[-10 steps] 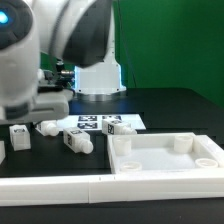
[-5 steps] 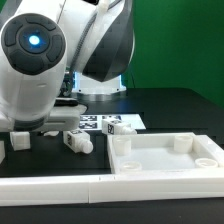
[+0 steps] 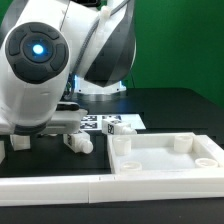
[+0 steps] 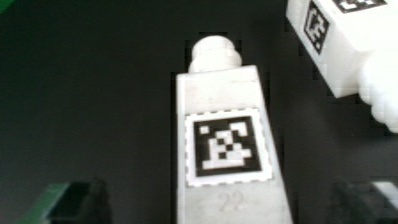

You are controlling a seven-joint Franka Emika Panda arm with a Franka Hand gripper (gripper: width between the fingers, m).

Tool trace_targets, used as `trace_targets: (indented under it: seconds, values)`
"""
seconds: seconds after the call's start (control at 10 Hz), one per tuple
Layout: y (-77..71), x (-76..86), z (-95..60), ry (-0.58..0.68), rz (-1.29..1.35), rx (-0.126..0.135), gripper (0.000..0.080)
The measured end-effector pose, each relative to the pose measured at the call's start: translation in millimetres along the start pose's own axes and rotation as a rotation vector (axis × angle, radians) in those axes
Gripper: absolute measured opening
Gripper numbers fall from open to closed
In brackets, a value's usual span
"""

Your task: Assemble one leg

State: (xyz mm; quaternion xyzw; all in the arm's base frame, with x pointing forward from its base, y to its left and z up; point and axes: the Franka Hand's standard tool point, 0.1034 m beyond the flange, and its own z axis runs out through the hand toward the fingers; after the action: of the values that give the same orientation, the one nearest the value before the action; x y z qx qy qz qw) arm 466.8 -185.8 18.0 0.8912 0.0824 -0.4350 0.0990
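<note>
In the wrist view a white leg [image 4: 222, 120] lies flat, tag up, rounded end pointing away from my gripper [image 4: 222, 205]. The gripper is open and empty; its dark fingertips [image 4: 77, 200] stand on either side of the leg's blocky end, apart from it. A second tagged leg [image 4: 347, 50] lies close beside it. In the exterior view the arm's body hides the gripper's fingers and most of that leg. Other legs show there: one in front of the arm [image 3: 78, 142], one at the left edge [image 3: 20, 143], one by the marker board [image 3: 122, 128].
The large white tray-like part [image 3: 165, 158] with corner sockets lies at the exterior view's right. The marker board [image 3: 100, 122] lies behind the legs. A low white rail [image 3: 60, 185] runs along the front. The robot's base [image 3: 100, 85] stands at the back.
The arm has come forward and down over the left group of legs. It now covers the leg that lay by the marker board's left end.
</note>
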Motion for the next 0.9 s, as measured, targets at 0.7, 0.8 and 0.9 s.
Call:
trace_targets:
  seconds: [0.7, 0.8, 0.9]
  values:
    - [-4.4, -20.9, -75.4, 0.012, 0.018, 0.045, 0.0285]
    - [-1.6, -20.1, -101.5, 0.125, 0.003, 0.056, 0.0285]
    - [1.9, -20.3, -108.5, 0.223, -0.009, 0.048, 0.0285]
